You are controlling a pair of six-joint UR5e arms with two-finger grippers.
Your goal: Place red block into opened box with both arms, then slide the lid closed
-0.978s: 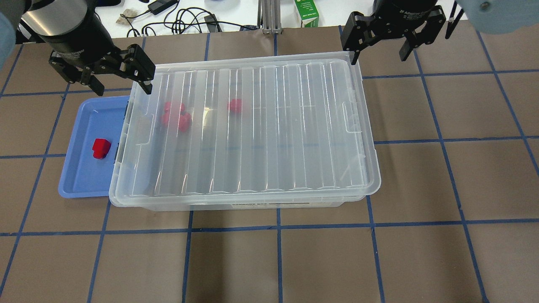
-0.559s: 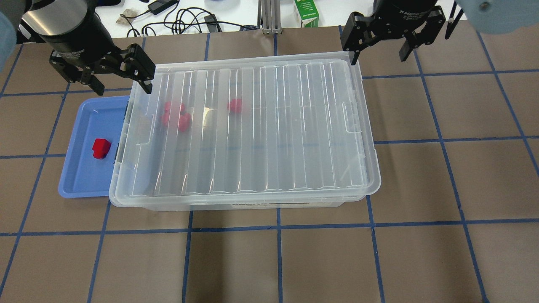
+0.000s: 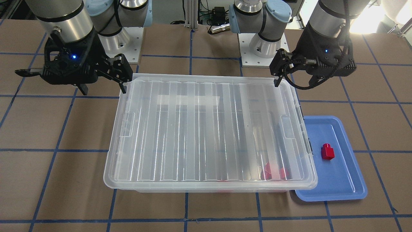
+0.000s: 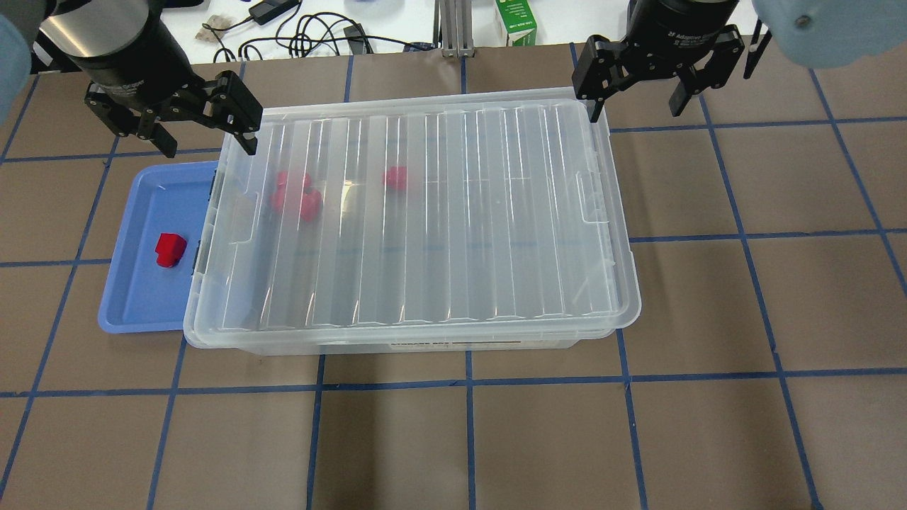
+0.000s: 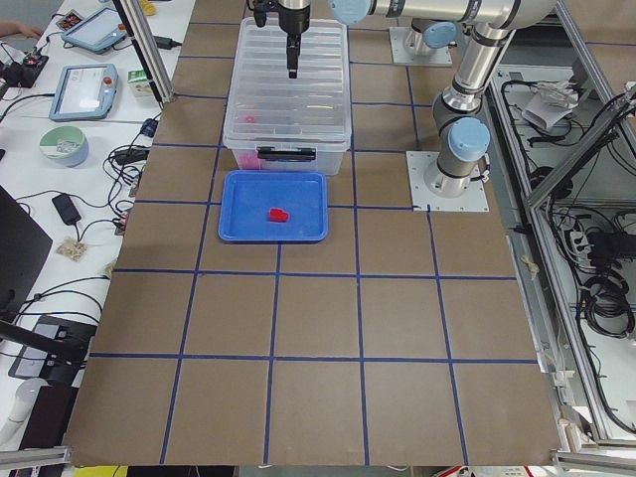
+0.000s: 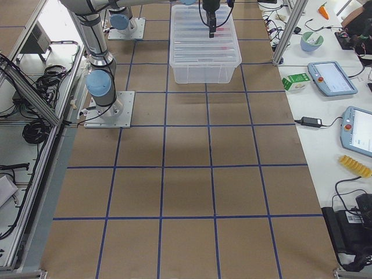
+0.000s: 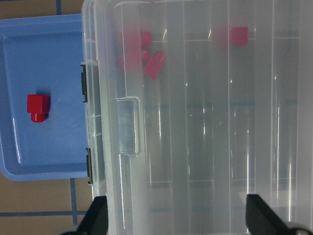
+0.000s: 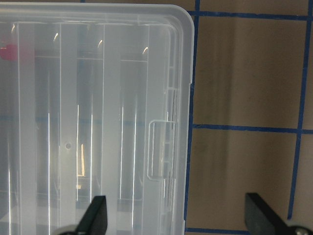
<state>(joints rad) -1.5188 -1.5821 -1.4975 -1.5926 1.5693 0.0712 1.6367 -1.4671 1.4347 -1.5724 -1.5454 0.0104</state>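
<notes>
Lid (image 4: 425, 212) covers box (image 4: 283, 347); one red block (image 4: 170, 250) in tray (image 4: 142, 304); two end effectors (image 4: 210, 145) (image 4: 635, 112) released.

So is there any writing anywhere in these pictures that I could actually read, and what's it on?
"2F Adaptive": on the black body of the right hand; the word after it is blurred.
Left hand: similar white print, too blurred to read.
Box: the dark label strip on its front wall is too small to read.
Green carton: print too small to read.
</notes>
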